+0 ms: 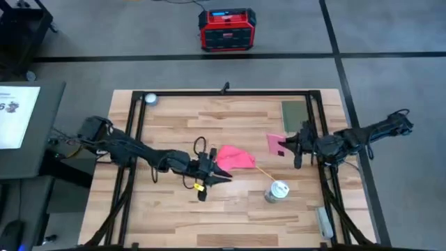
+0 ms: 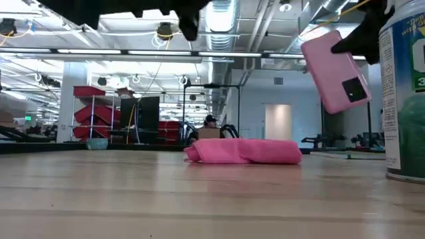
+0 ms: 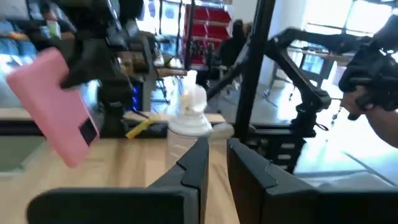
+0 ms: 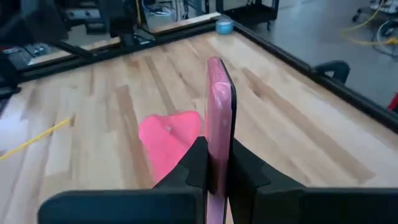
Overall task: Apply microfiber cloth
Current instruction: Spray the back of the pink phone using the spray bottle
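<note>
1. Microfiber cloth (image 1: 234, 159) is lying bunched up on the table (image 1: 174, 216) near the middle, not laid flat. The left gripper (image 1: 217, 174) hovers well above the table with the fingers (image 3: 194, 163) close together and nothing between them, so the cloth isn't actually held.
2. Right gripper (image 1: 293, 148) is up off the table with its fingers (image 4: 198, 163) clamped on the pink phone (image 1: 277, 144), which hangs tilted in the air, apart from the cloth.
3. Biggest risk imo: the phone is pinched by its flat faces only. Any sideways push from wiping could twist it in that grip or pop it out onto the wood.
4. Since the cloth is crumpled, a pinch at the edge might grab just one fold, and the rest would dangle or slip away on the lift.
5. The spray bottle (image 1: 277, 191) stands near both arms, between cloth and phone-ish. An elbow swing could easily tip it over.
6. Both arms meeting mid-table means the fingers could bump each other too.
</note>
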`<state>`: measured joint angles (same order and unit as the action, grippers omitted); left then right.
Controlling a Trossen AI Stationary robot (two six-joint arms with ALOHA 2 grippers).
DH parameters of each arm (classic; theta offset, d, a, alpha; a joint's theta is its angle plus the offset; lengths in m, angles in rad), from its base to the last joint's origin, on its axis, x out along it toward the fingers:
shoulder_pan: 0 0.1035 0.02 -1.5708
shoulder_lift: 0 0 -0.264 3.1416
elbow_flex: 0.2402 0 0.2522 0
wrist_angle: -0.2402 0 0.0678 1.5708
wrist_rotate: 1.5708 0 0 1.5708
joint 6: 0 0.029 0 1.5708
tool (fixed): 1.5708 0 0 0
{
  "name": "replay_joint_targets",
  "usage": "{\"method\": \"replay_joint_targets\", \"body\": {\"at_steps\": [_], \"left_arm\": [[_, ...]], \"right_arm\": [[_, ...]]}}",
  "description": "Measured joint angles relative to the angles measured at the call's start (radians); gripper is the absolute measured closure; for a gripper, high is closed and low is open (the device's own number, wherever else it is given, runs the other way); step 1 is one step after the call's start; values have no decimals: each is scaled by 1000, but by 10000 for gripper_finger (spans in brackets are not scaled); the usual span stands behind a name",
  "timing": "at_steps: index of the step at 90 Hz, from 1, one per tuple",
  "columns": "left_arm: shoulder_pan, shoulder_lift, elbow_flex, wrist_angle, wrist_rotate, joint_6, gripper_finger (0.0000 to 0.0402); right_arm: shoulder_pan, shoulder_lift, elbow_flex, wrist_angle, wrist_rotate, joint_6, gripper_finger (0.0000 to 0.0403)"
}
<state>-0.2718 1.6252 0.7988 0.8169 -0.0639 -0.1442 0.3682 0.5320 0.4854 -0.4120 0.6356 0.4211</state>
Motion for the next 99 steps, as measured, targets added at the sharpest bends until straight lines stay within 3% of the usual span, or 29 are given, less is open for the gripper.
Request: {"method": "replay_joint_targets", "body": {"at_steps": [15, 57, 80, 99], "left_arm": [[0, 81, 97, 2, 20, -17, 399], [29, 263, 268, -12, 47, -91, 398], [34, 291, 317, -23, 69, -88, 398], [43, 291, 318, -45, 68, -88, 398]], "right_arm": [[51, -9, 0, -85, 77, 74, 389], [228, -14, 0, -141, 156, 233, 389], [337, 0, 0, -314, 198, 484, 389], [434, 67, 0, -317, 191, 628, 389]]}}
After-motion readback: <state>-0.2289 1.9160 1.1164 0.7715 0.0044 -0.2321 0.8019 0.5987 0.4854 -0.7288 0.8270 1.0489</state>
